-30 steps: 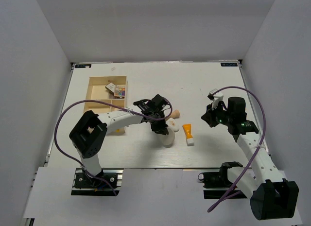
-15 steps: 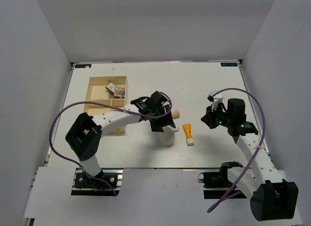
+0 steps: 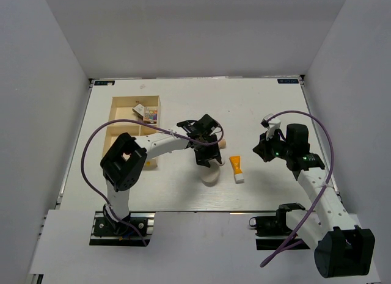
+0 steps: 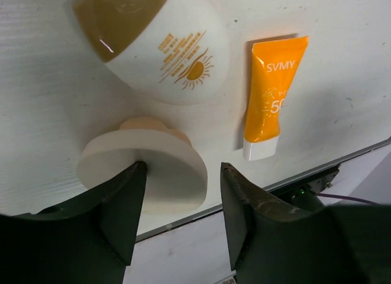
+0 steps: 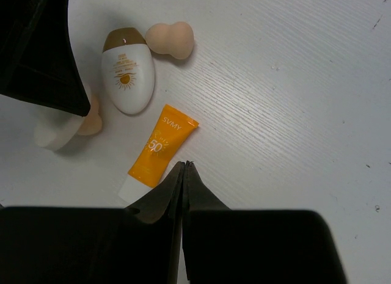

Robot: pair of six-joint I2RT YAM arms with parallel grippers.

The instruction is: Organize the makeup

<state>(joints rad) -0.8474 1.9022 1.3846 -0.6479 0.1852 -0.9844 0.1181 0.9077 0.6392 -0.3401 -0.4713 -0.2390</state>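
My left gripper (image 3: 208,157) is open, low over the cream round compact (image 4: 153,174). Its left finger (image 4: 116,204) touches the compact's edge and the right finger stands just off the rim. In the left wrist view a white egg-shaped bottle with a brown cap (image 4: 162,49) lies beyond the compact, and the orange white-capped tube (image 4: 272,101) lies to its right. The beige sponge (image 5: 170,38) lies past the bottle. My right gripper (image 5: 184,167) is shut and empty, held above the table right of the tube (image 3: 236,168). The multicolour palette (image 3: 150,115) sits in the tray.
The light wooden compartment tray (image 3: 125,107) stands at the left, under the left arm's reach. The table's near edge (image 4: 293,177) runs just beyond the compact and the tube. White walls close in the table on three sides.
My left gripper has moved a little to the right, over the compact and the white bottle. The right arm has barely moved.
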